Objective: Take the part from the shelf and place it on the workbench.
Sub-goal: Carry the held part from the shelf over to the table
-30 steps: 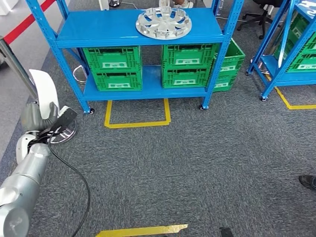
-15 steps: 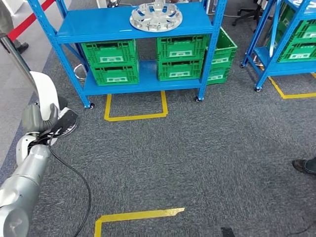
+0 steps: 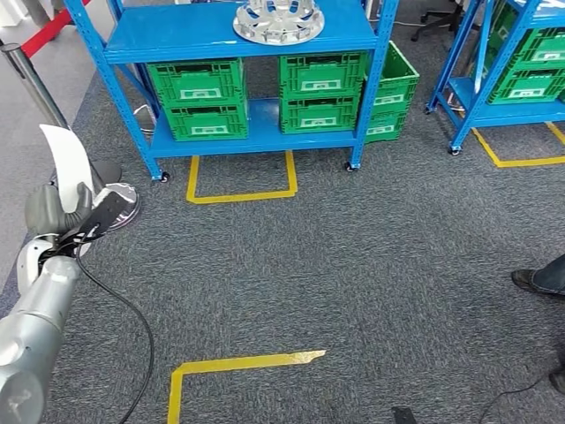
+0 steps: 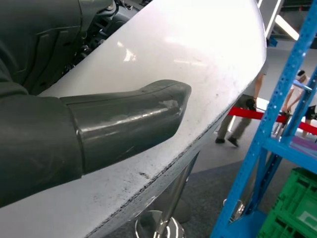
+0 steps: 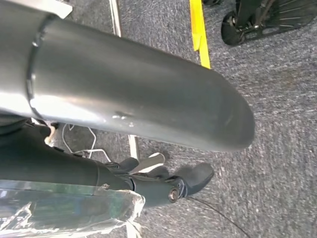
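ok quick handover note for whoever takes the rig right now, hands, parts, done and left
Left hand: holds a white curved part, thumb pressed on its face.
Right hand: hangs over the carpet; open or shut cannot be told.
Blue shelf stands ahead, with a silver wheel cover on its top level.
Done: part is in hand.
Left: carry it to the workbench and set it down.

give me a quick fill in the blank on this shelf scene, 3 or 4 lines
The robot's left hand holds a curved ____ part.
The silver wheel cover lies on the ____ shelf of the blue rack.
The crates under it are ____.
The floor markings are ____ tape.

Missing words: white; top; green; yellow
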Tool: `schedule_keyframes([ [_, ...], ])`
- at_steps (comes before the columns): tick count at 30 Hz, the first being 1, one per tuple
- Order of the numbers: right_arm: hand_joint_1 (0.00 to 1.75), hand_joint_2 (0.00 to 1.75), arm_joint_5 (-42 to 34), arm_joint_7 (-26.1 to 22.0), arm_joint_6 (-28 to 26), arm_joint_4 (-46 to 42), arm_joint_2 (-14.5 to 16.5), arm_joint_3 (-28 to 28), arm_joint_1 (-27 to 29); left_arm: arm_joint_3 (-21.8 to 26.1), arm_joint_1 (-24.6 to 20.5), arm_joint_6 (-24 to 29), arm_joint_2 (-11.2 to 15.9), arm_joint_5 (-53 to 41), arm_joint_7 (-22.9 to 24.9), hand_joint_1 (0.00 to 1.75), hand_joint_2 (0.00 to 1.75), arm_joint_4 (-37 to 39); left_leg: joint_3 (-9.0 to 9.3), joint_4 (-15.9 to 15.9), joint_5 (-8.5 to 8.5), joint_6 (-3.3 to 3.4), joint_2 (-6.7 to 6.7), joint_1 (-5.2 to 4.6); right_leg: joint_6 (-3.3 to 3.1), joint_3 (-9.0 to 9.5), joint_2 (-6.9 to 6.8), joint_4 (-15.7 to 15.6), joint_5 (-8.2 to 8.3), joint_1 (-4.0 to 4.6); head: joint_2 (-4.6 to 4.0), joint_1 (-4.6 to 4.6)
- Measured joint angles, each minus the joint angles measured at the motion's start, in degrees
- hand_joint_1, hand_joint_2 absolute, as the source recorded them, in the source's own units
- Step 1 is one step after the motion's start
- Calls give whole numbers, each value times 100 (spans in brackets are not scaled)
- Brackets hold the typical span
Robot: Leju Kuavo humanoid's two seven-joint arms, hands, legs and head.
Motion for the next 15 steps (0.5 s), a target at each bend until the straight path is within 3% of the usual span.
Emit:
schedule_keyframes([
  [3,0,0,-45,-8,-4,0,-3,-1,14,2,23,-1,9,3,2,175,175,0,-177,-14,146,23,9,25,100,-452,7,1059,-644,-58,0,47],
  [4,0,0,-56,-9,-4,0,-3,-1,20,2,41,-1,15,4,2,175,175,0,-238,-7,186,11,9,27,128,-556,4,1375,-786,-83,0,51],
  [5,0,0,-67,-10,-4,0,-6,-1,29,3,58,-1,22,4,2,175,175,0,-293,2,222,-4,9,33,153,-558,2,1507,-829,-103,0,50],
  [6,0,0,-74,-10,-4,0,-9,-2,36,4,73,-1,32,4,2,175,175,0,-338,12,250,-23,9,41,174,-442,0,1408,-768,-123,0,52],
  [8,0,0,-81,-10,-5,0,-17,-7,36,6,90,-1,44,4,2,175,175,0,-402,52,284,-68,8,61,207,71,-5,651,-497,-157,-1,54],
  [10,0,0,-83,-10,-4,0,-19,-13,18,9,84,-1,67,4,3,175,175,-2,-477,129,302,-125,9,49,191,480,1,-19,-366,-171,-1,58],
  [12,0,0,-90,-9,-4,0,-17,-23,23,15,80,-1,90,2,7,175,175,-4,-540,185,319,-108,9,23,152,555,11,-166,-368,-172,-1,60],
  [15,0,0,-123,-7,-9,0,-18,-40,52,26,83,-1,104,-1,18,175,175,-4,-559,183,371,14,9,24,110,527,13,-158,-332,-157,0,59],
])
